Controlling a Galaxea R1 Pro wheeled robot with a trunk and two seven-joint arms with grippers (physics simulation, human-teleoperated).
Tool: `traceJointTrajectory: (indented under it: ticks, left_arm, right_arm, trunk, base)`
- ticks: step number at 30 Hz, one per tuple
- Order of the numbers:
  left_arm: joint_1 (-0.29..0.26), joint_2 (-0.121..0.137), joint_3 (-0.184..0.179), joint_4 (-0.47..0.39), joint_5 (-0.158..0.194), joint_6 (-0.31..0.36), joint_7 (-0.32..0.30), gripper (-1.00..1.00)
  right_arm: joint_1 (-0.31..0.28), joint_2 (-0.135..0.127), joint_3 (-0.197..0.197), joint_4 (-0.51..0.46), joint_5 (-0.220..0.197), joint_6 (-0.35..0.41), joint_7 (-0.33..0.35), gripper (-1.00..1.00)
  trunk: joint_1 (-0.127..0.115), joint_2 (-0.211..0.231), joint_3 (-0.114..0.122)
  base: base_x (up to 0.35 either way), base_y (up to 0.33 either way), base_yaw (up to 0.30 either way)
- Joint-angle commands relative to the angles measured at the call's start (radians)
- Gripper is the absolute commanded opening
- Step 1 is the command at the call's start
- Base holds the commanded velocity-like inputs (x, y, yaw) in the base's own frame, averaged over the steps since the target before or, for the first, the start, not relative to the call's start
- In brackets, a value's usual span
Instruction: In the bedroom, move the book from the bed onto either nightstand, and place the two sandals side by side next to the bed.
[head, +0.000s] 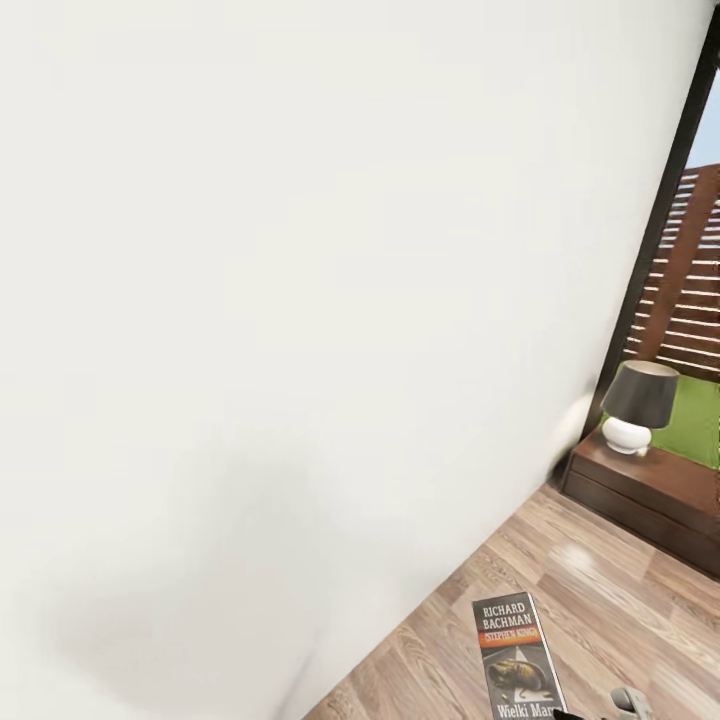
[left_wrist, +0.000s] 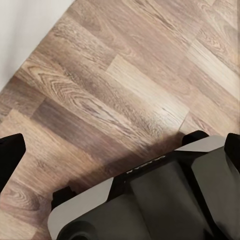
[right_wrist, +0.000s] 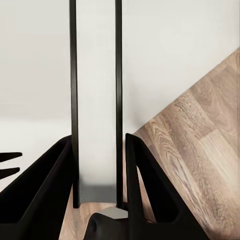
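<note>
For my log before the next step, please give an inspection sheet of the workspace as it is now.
Surface: brown wood-plank floor.
Job's things: book held above the floor, edge-on between the right gripper's fingers; low dark wooden cabinet below the window.
Clutter: table lamp standing on the cabinet.
Grippers: right gripper shut on the book; left gripper open, over the floor.
Cables: nothing seen.
Surroundings: white wall; dark-framed window showing a slatted fence and grass.
</note>
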Motion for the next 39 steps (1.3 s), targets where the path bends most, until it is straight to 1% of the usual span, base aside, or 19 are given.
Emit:
traceJointTrajectory:
  ticks: [1,6,15,21,29,33,39]
  left_arm:
    - [0.000,0.000,0.005,0.001,-0.010,-0.005,-0.001,1.00]
    - [0.000,0.000,0.005,0.001,-0.010,-0.005,-0.001,1.00]
    - [0.000,0.000,0.005,0.001,-0.010,-0.005,-0.001,1.00]
    - [0.000,0.000,0.005,0.001,-0.010,-0.005,-0.001,1.00]
    - [0.000,0.000,0.005,0.001,-0.010,-0.005,-0.001,1.00]
    - [0.000,0.000,0.005,0.001,-0.010,-0.005,-0.001,1.00]
    - [0.000,0.000,0.005,0.001,-0.010,-0.005,-0.001,1.00]
  right_arm:
    - [0.000,0.000,-0.008,0.000,0.004,0.007,0.004,-1.00]
    - [0.000,0.000,-0.008,0.001,0.004,0.006,0.004,-1.00]
    - [0.000,0.000,-0.008,0.001,0.004,0.006,0.004,-1.00]
    - [0.000,0.000,-0.008,0.001,0.004,0.007,0.004,-1.00]
    - [0.000,0.000,-0.008,0.001,0.004,0.007,0.004,-1.00]
    - [0.000,0.000,-0.008,0.000,0.004,0.007,0.004,-1.00]
    - [0.000,0.000,-0.008,-0.001,0.004,0.007,0.006,-1.00]
  trunk:
    - [0.000,-0.001,0.000]
    - [0.000,-0.001,0.001]
    - [0.000,-0.001,0.005]
    - [0.000,-0.001,0.008]
    - [0.000,-0.001,0.012]
    - [0.000,-0.001,0.014]
    - [0.000,-0.001,0.015]
  base:
    - [0.000,0.000,-0.061]
    - [0.000,0.000,-0.037]
    - [0.016,0.000,-0.252]
    - [0.230,0.000,-0.279]
    - [0.056,0.000,-0.280]
    - [0.242,0.000,-0.261]
    - [0.265,0.000,-0.082]
